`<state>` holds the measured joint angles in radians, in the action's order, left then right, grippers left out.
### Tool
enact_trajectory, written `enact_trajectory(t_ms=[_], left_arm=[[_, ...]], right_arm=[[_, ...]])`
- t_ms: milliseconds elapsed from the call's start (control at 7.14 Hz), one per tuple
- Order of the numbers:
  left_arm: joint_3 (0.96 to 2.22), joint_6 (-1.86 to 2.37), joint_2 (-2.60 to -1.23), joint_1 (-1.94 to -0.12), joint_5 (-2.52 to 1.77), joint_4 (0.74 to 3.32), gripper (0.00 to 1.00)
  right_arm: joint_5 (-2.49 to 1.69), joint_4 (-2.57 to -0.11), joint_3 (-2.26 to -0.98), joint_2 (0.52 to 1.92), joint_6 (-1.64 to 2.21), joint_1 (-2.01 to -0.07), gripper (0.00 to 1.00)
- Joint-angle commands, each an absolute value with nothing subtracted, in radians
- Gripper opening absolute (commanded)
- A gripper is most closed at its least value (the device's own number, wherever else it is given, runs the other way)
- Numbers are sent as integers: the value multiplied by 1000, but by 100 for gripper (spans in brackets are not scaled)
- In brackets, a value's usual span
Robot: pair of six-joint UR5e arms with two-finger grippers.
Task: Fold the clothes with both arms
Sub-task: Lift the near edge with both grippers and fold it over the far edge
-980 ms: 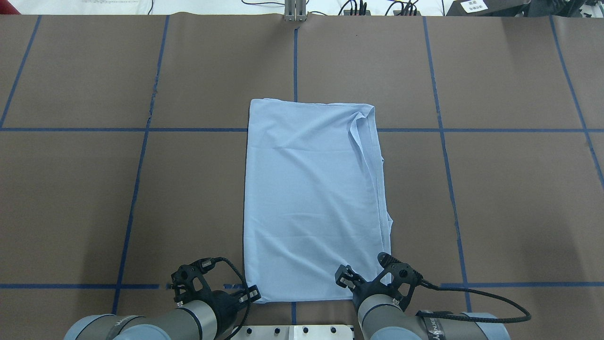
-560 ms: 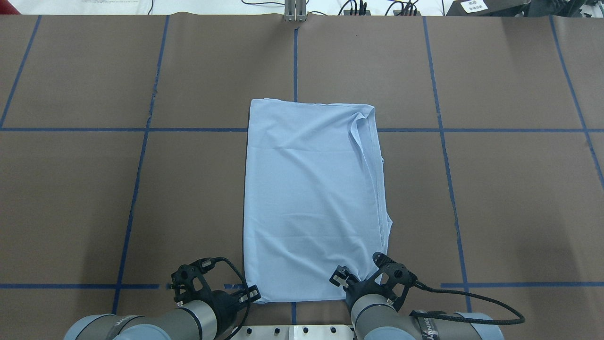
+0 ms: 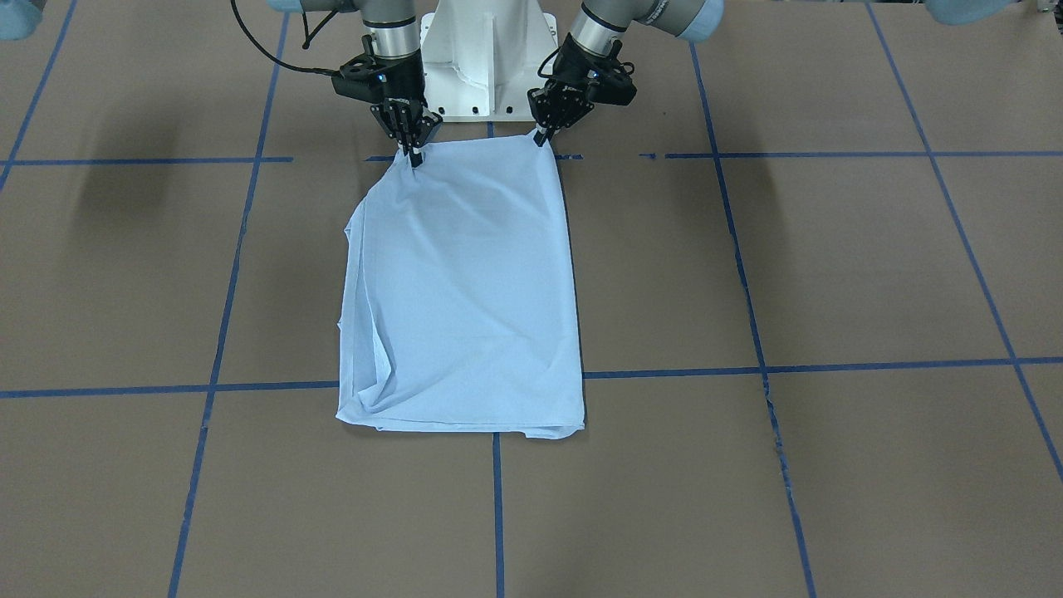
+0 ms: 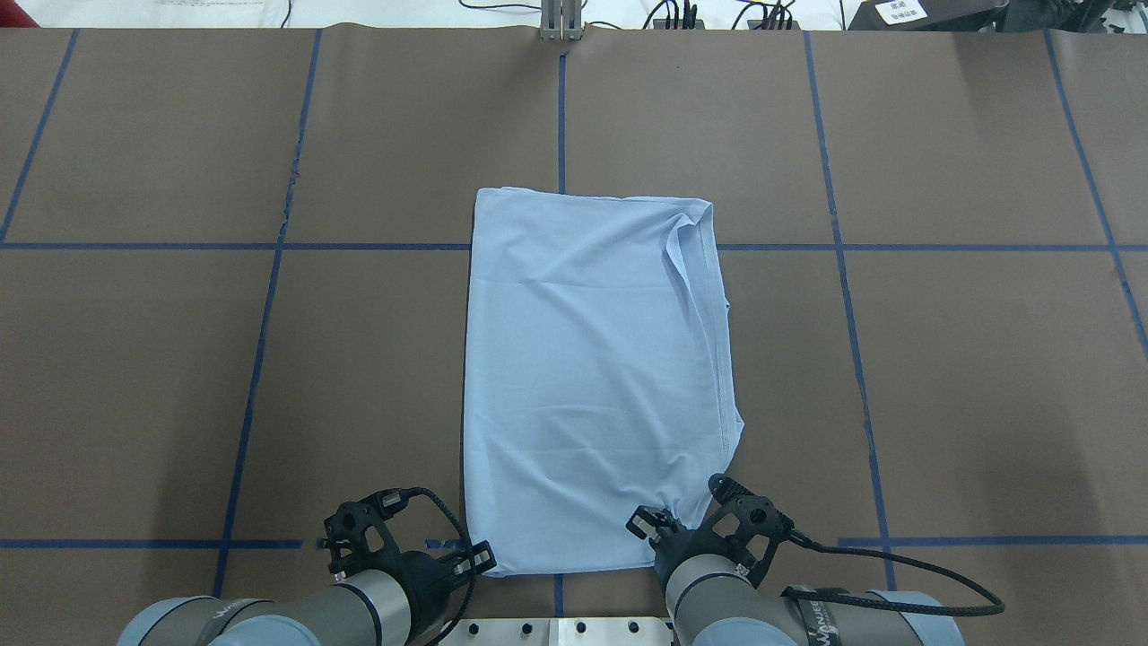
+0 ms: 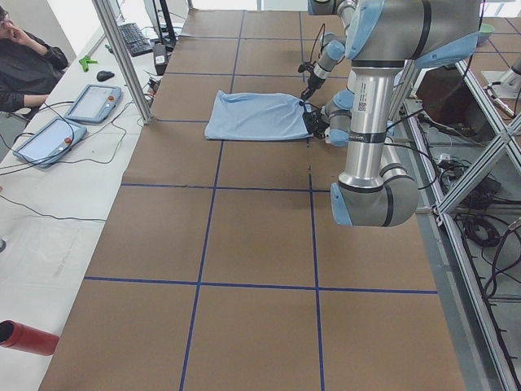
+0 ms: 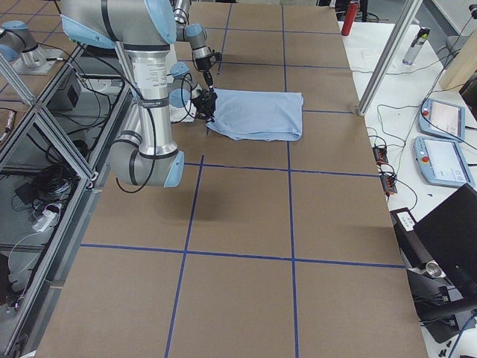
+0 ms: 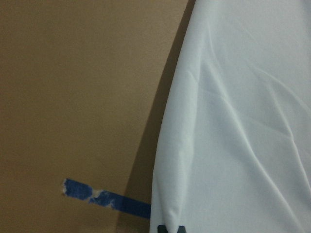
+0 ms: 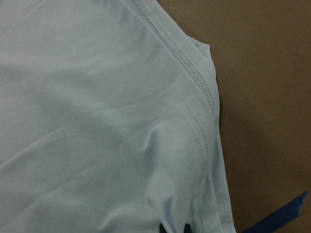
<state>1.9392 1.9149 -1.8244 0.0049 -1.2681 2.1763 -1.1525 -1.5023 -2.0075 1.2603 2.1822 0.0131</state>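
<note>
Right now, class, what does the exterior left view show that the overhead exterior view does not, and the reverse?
Only exterior left: a seated person, two teach pendants and a red cylinder. Only overhead: the bolted pale plate between the arms. Both: the light blue T-shirt, with the left arm and right arm at its robot-side corners.

– Where do the arms stand?
– Both are low and close in front of the base. The left arm [image 4: 359, 606] and the right arm [image 4: 717, 601] lie side by side, well apart, with wrists bent down toward the table.
– And the grippers?
– The right gripper [image 3: 413, 156] points almost straight down, jaws closed, with a near corner of the shirt [image 3: 465, 282] bunched between its tips. The left gripper [image 3: 541, 137] slants inward toward the other one, its tips pressed together on the other near corner.
</note>
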Motion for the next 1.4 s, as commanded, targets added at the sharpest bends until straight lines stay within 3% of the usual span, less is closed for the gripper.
enact_trajectory(t_ms=[0,420,560,980,1260], left_arm=[[2142,1872,-1755,-2,-1291,2079,0],[2519,1873,-1763,-6,-1403,1722,0],[2546,1873,-1767,-6,-1422,1677,0],[2475,1748,-1840,-119,-1425,1660,0],[2336,1656,-1902,-272,-1520,1655,0]], right_arm=[[-1152,-1517,-2110,1259,2177,8,0],[-1157,-1785,-2411,1255,2180,47,0],[-1155,-1831,-2416,1220,2181,57,0],[-1158,-1836,-2291,1120,2149,-15,0],[-1204,-1825,-2177,1045,2106,-113,0]])
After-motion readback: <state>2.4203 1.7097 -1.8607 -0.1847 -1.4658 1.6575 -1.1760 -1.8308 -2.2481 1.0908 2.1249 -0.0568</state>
